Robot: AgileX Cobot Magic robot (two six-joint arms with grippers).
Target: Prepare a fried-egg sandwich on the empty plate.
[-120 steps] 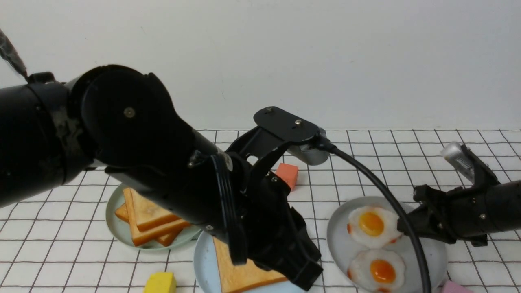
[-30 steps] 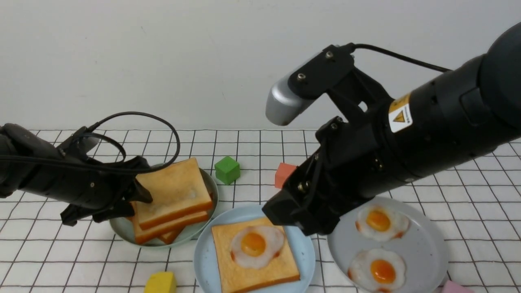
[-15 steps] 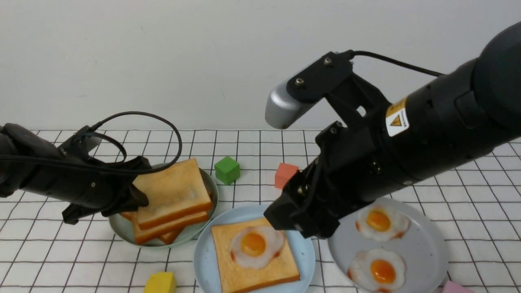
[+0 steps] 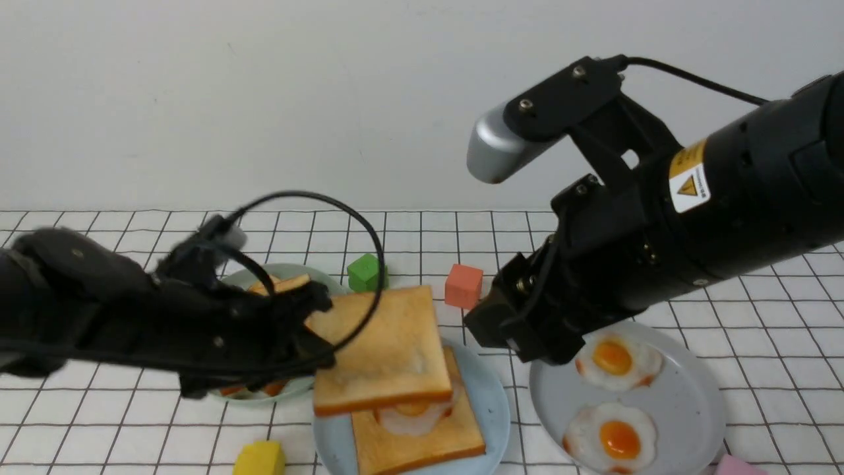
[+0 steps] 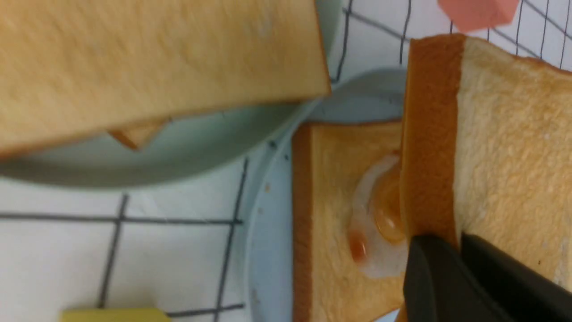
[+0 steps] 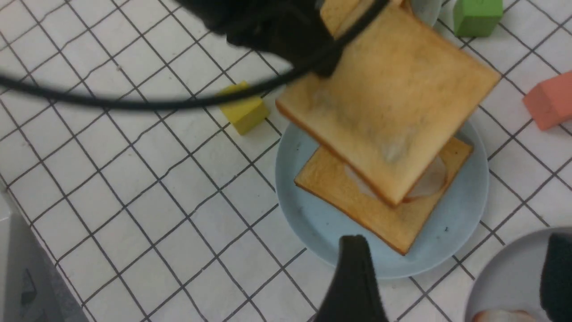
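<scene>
Golden-brown toast at the centre of the front view: top slice (image 4: 379,349), pinched by one crust edge in the left gripper (image 4: 318,335), jaws closed on it. Kept flat and level, probably so as to land square on what lies below. Hanging just above the light blue plate (image 4: 493,404) at lower centre, overlapping the stack but offset toward the left of the frame and skewed, so not yet seated. Gripped at the edge rather than the middle, presumably to leave the underside free to settle on the egg (image 4: 415,417).

Fried-egg sandwich (image 4: 422,443) on that blue plate, so far only a bottom slice with the egg on top, yolk half hidden under the held toast.

Right gripper (image 4: 527,340) at centre right, fingers spread wide and holding nothing, raised above the gap between the blue plate and the grey plate (image 4: 689,402). Likely parked there to stay out of the left arm's way.

Count, as far as visible:
- Plates: three, namely blue, grey, and a pale green plate (image 4: 298,272) at centre left, mostly behind the left arm.
- Toast: one held, one on the blue plate, at least two on the green plate; exact number there not clear.
- Eggs: three, one in the sandwich and two on the grey plate.
- Cubes: four, namely green cube (image 4: 364,272), salmon cube (image 4: 463,285), yellow cube (image 4: 260,459), and a pink cube (image 4: 735,467) cut off at the lower right edge.
</scene>
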